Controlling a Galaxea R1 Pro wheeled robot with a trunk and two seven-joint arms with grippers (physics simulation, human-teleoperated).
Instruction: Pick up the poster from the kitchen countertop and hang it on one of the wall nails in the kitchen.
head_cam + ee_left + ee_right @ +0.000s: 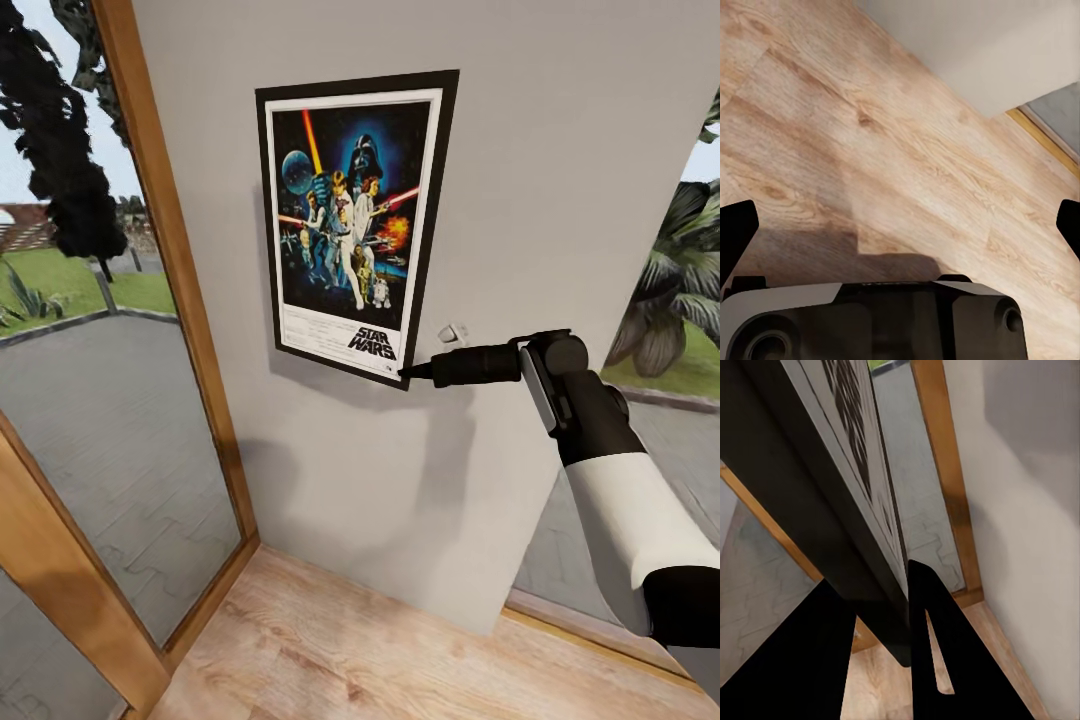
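In my head view the poster (352, 225) sits against the grey wall (560, 120) in the upper middle of the frame, slightly tilted, its black frame and white border plain to see and the STAR WARS logo near its lower right corner. My right hand (408, 372) reaches in from the right of the frame, its dark fingers pointing left and meeting the poster at that lower right corner. A small white fitting (453, 334) shows on the wall just right of the corner, above the hand; I cannot tell what it is. In the right wrist view the poster (810, 495) runs edge-on between the two black fingers (934, 645), which are pinched narrow on its frame, so I read the right hand as gripping the poster. Whether the poster hangs from anything I cannot tell. A wooden window frame (165, 240) runs down the left of the head view, with paving and trees beyond the glass, and a pale wood floor (330, 650) fills the bottom. In the left wrist view my left hand (900, 225) points down at the same floor (907, 165), its dark fingertips (736, 232) far apart at the two side edges, spread wide with nothing between them.
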